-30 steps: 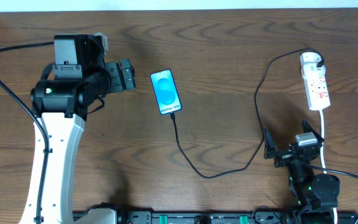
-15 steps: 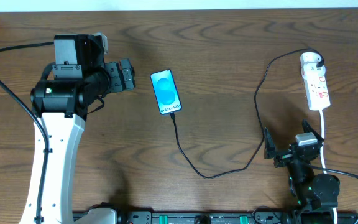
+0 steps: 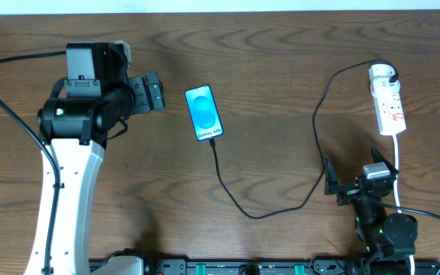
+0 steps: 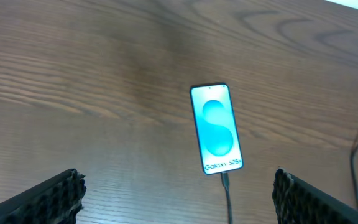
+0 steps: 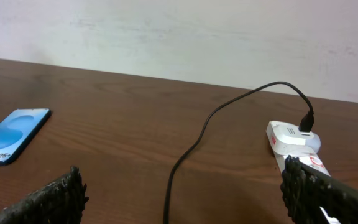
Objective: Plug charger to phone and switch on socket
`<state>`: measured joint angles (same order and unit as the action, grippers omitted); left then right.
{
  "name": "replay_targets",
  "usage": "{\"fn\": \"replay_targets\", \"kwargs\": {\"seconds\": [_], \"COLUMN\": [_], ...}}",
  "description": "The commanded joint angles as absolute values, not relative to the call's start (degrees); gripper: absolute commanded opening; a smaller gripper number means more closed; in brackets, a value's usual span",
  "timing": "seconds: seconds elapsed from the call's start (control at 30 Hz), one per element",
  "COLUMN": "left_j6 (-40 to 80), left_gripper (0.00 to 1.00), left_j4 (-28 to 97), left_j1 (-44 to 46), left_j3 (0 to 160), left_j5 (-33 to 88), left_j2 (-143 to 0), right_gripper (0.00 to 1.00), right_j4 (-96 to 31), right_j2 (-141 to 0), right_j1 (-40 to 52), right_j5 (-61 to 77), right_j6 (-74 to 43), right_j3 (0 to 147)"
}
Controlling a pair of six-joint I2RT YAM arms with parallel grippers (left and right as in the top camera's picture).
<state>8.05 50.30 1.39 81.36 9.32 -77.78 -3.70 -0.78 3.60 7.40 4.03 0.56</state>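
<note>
The charger's [image 3: 250, 215] small plug looks seated in the bottom edge of the phone [image 3: 205, 112], so the step in hand is judged to be switching the socket [image 3: 389, 105] on; that falls to the right claw [image 3: 357, 179], much the nearer of the two. To do it well, this claw would best press its fingers together first (spread as they are, one tip could miss or catch on the charger's head); it would then come in from above, set one tip on the red-marked part and push straight down. The strip looks light and lies loose on the table [image 3: 281, 46], so a sideways shove would likely slide it or tug the cable. Whether the socket is already switched on is too small to tell.

The right claw is spread wide and holds nothing; the socket lies ahead of it and towards its right finger, apart from it, with its near end half hidden behind that finger in the wrist view. The charger's cable crosses the table ahead of the claw and climbs to the strip's far end.

The left claw [image 3: 154, 92] is likewise spread and empty; the phone lies flat, screen up and lit, ahead of it between the lines of its fingers, untouched, with the cable leaving the phone's bottom edge.
</note>
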Motion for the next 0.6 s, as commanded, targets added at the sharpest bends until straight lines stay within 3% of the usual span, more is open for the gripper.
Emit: {"fn": "replay_targets", "kwargs": {"seconds": [0.0,0.57], "left_j6": [7.7,7.0], "left_gripper": [0.98,0.98], "left_j4": [49.2,9.6], "left_j1": [1.4,1.2], "left_j3": [78.0,34.7], "left_j5": [5.1,4.9], "left_j2": [-72.4,-38.7], "right_gripper": [0.99,0.99], "right_j4": [-3.8,-3.8], "right_j2": [-0.3,-0.3], "right_j1": [3.4,3.4], "right_j5": [6.5,6.5], "right_j6": [4.4,4.4], "right_j3": [0.3,0.3]}}
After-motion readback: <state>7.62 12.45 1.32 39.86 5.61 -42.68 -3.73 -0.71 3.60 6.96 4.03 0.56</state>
